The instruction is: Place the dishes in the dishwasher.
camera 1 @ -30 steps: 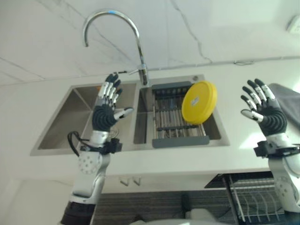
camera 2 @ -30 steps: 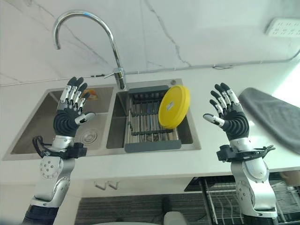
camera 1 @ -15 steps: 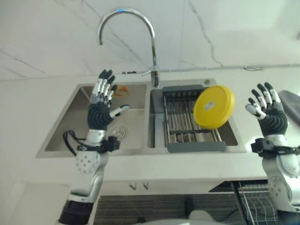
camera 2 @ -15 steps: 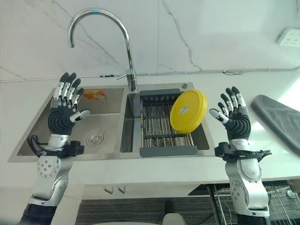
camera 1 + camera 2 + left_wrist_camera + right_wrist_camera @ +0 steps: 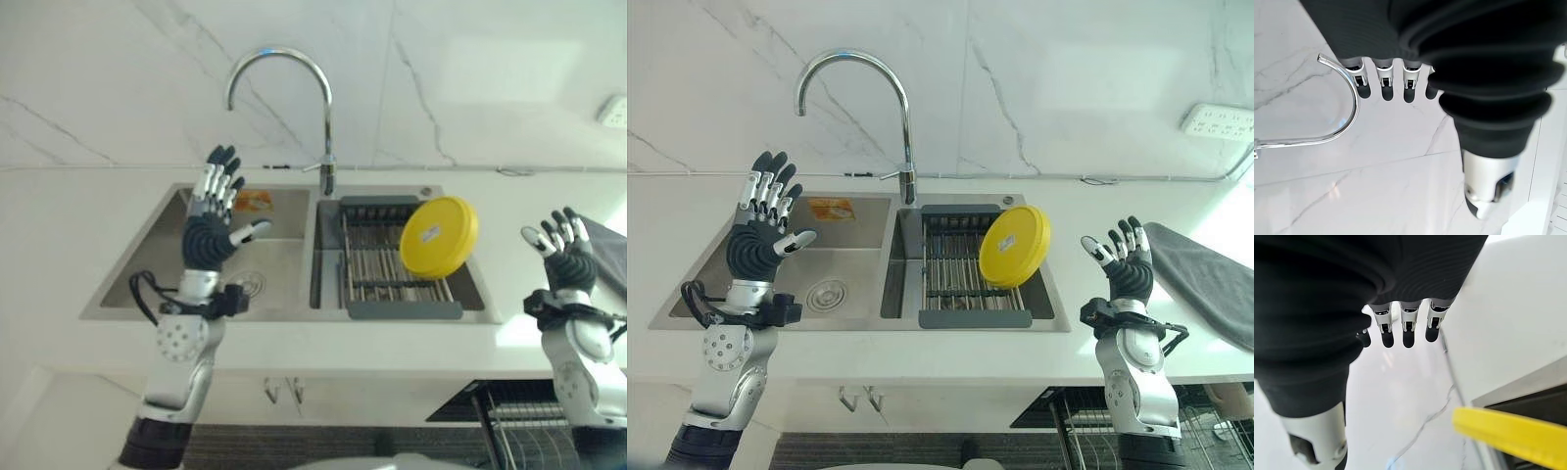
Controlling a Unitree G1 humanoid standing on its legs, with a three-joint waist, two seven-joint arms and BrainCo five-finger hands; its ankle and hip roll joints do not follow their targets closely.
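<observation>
Dishes here come down to one we can make out: a yellow plate (image 5: 1015,246) leaning on its edge in the drying rack (image 5: 965,266) that sits in the right basin of the sink (image 5: 774,284), toward the table's back edge to the right of the faucet (image 5: 862,108). Nothing holds the plate. Our left hand (image 5: 759,240) is raised above the left basin with its fingers (image 5: 772,186) spread wide and straight, empty. Our right hand (image 5: 1129,269) is raised over the table just beyond the sink's right rim, its fingers likewise open and straight, holding nothing, apart from the plate. A grey cloth (image 5: 1205,279) lies near the table's right edge. Below the table's front edge on the right we see a wire dishwasher rack (image 5: 1087,421) pulled out; we cannot tell whether any dish already sits in it. As we judge it, the task has barely begun: the plate is not yet grasped, and lifting it from the drying rack and setting it down in the dishwasher rack are both left to do.
</observation>
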